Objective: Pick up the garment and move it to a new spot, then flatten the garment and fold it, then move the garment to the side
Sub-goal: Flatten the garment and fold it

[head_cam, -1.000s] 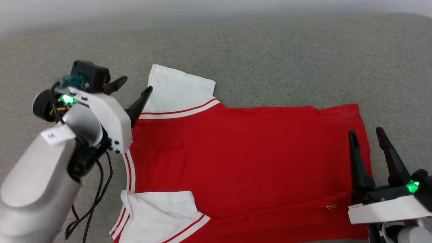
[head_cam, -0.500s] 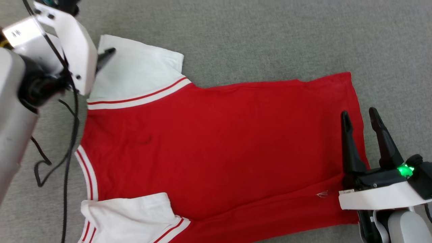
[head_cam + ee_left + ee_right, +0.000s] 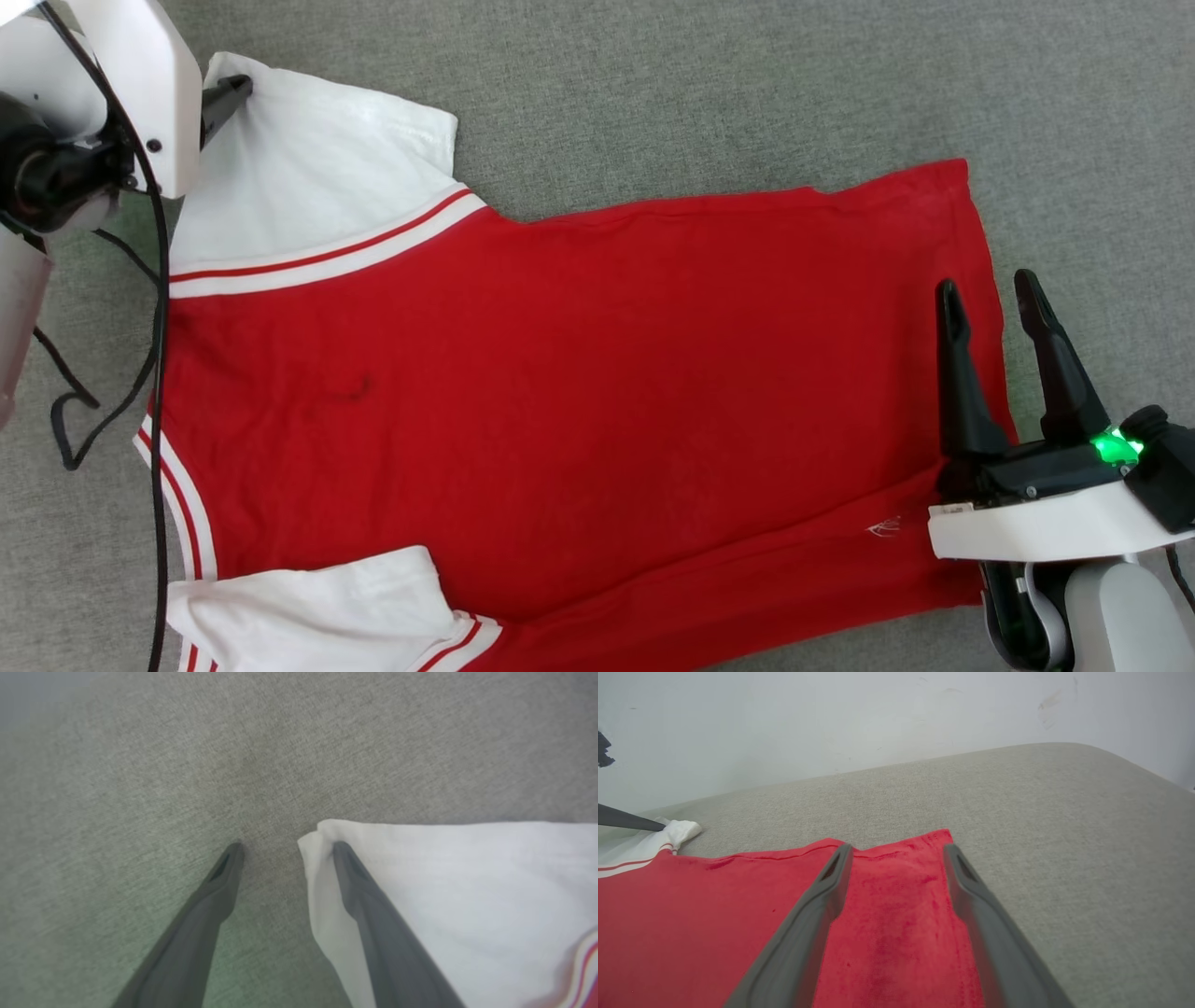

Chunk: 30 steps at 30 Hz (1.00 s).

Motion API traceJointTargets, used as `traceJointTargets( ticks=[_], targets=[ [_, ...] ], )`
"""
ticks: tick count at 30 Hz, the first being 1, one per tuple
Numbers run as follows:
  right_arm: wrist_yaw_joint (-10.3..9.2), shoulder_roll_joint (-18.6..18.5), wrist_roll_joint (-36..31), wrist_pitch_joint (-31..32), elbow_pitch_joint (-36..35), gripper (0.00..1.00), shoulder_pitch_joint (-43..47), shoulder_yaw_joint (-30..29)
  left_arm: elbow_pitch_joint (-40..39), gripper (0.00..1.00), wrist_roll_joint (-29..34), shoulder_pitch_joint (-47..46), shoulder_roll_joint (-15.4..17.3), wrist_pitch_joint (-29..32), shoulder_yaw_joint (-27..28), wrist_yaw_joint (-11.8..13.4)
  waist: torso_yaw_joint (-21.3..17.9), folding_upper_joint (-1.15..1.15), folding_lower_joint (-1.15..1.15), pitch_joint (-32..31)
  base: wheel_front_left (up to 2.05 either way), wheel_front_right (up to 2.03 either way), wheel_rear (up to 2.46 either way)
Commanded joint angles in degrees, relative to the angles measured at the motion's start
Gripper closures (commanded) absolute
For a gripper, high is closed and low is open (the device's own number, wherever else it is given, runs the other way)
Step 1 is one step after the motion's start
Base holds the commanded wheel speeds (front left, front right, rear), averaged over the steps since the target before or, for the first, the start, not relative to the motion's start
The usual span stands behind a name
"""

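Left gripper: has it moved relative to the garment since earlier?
Yes. On the garment, the left gripper went along the far white sleeve, from nearer the striped seam to the corner.

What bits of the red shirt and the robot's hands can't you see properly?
- Head view: the near sleeve of the garment runs off the bottom edge.
- Head view: the tiny white logo is too small to read.
- Head view: the wrist casing hides one finger of the left gripper.
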Motion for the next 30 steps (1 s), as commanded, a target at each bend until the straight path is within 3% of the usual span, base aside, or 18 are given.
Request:
traceJointTargets(
  ticks=[1,2,6,14,19,23,30],
  targets=[
    [-0.05,0.4,0.1,-0.3,0.0,0.0,-0.9,-0.2,1.9,0.72,-1.1,2.4,-1.0,3.0,-1.9,-0.3,0.0,0.0,0.0,0.3,0.0,0.0,0.0],
    [-0.05,0.4,0.1,-0.3,0.1,0.0,-0.8,-0.3,2.0,1.0,-1.8,2.9,-1.2,4.1,-2.3,-0.5,0.0,0.0,0.0,0.3,0.0,0.0,0.0],
    [-0.05,0.5,-0.2,-0.2,0.3,0.0,-1.0,-0.6,1.3,1.0,-3.2,3.5,-1.2,4.4,-2.6,-0.6,0.2,0.0,0.0,0.3,0.0,0.0,0.0],
    [-0.06,-0.2,-3.7,-0.2,1.8,0.0,-1.0,-2.5,0.4,1.0,-3.8,3.6,-1.7,-2.0,-1.7,-0.8,1.7,0.0,0.0,-3.3,0.0,0.0,0.0],
    [-0.07,-1.5,-5.1,2.9,2.4,0.0,-1.6,-3.8,-1.1,1.0,-4.6,4.3,-1.8,-5.7,-2.0,-0.9,3.4,0.0,0.0,-7.2,0.0,0.0,0.0],
    [-0.07,-4.7,-4.0,12.4,3.0,0.0,-2.6,-3.8,-4.7,1.0,-5.3,6.0,-1.8,-7.9,-3.3,-0.9,5.2,0.0,0.0,-9.6,0.0,0.0,0.0],
    [-0.06,-13.2,0.1,38.0,3.5,0.0,-8.3,-4.1,-14.3,1.0,-6.6,9.4,-0.1,-9.2,-5.5,-0.9,9.0,0.0,0.0,-11.5,0.0,0.0,0.0]
  ],
)
